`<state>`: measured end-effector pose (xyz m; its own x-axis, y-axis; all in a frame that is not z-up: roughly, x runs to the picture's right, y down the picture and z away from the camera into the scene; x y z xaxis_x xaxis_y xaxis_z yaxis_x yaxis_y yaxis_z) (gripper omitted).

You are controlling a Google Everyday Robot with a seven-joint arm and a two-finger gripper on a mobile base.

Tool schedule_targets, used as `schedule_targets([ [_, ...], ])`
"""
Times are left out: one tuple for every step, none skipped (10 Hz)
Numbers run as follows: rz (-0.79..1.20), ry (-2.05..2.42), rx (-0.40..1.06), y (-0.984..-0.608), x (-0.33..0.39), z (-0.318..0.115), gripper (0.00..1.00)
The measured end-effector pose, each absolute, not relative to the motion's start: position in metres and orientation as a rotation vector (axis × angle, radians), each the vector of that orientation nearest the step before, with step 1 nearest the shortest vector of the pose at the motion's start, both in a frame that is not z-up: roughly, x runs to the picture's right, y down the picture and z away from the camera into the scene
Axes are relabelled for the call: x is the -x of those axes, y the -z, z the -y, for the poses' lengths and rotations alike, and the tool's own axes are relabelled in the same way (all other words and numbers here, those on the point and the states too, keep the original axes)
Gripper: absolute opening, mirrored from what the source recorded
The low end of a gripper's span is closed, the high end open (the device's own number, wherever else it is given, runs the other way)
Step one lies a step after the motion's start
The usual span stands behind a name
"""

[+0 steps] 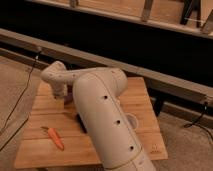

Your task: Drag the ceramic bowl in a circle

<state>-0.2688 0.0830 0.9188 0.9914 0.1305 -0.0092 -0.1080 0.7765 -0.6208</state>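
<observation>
My white arm fills the middle of the camera view and reaches to the far left part of the wooden table [142,100]. The gripper [61,94] points down at the table there, below the arm's wrist. The ceramic bowl is almost wholly hidden behind the gripper and wrist; only a small dark reddish sliver [69,99] shows beside the gripper, and I cannot tell whether the gripper touches it.
An orange carrot [54,138] lies at the table's front left. A black phone [80,121] shows partly from behind the arm. A pale round cup or jar [132,120] stands right of the arm. A cable [20,100] hangs at the left, and a dark rail runs behind.
</observation>
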Motion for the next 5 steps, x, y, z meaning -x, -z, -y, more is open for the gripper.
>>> schedule_targets([
  [0.035,-0.129,0.669,-0.9188,0.2687,-0.0828,0.65],
  [0.035,-0.13,0.669,-0.9189,0.2687,-0.0828,0.65],
  [0.036,-0.129,0.669,-0.9189,0.2687,-0.0828,0.65],
  [0.041,-0.123,0.667,-0.9193,0.2689,-0.0831,0.65],
  [0.053,-0.106,0.664,-0.9193,0.2717,-0.0846,0.65],
])
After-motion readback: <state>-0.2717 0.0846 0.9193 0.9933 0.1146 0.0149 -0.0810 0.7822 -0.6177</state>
